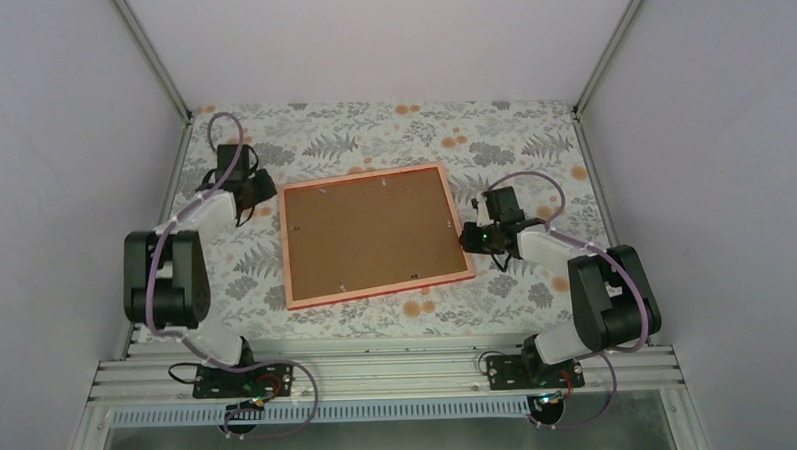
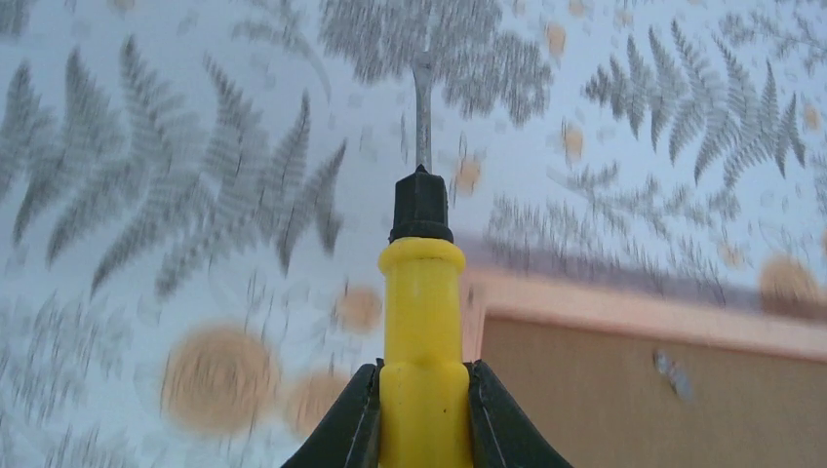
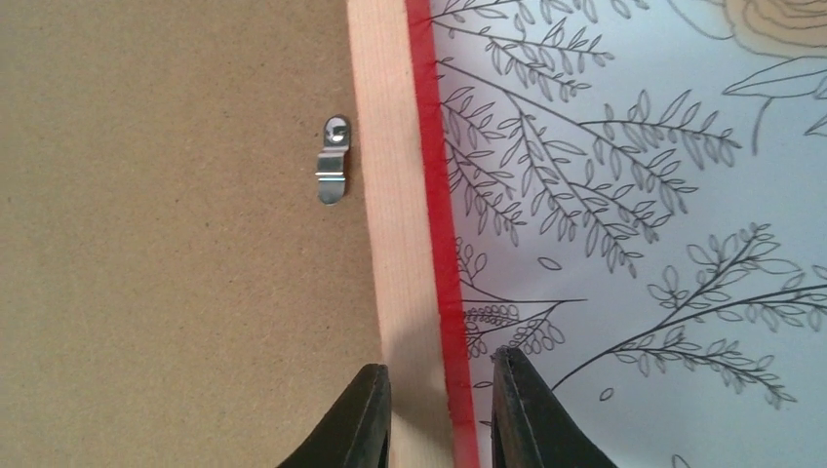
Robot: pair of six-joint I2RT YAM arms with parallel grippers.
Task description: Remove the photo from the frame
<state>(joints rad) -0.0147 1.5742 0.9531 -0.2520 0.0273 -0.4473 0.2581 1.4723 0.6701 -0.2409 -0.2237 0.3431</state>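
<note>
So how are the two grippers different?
The left gripper is shut on a yellow tool; the right gripper holds no tool. The left one hangs over the tablecloth by a corner of the frame; the right one straddles the frame's edge, grip unclear. Both have black fingers.

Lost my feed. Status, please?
Left claw shut on tool, beside frame corner. Right claw astride frame rail, grip unclear. Frame face down, backing in, photo hidden. Clip on backing.
</note>
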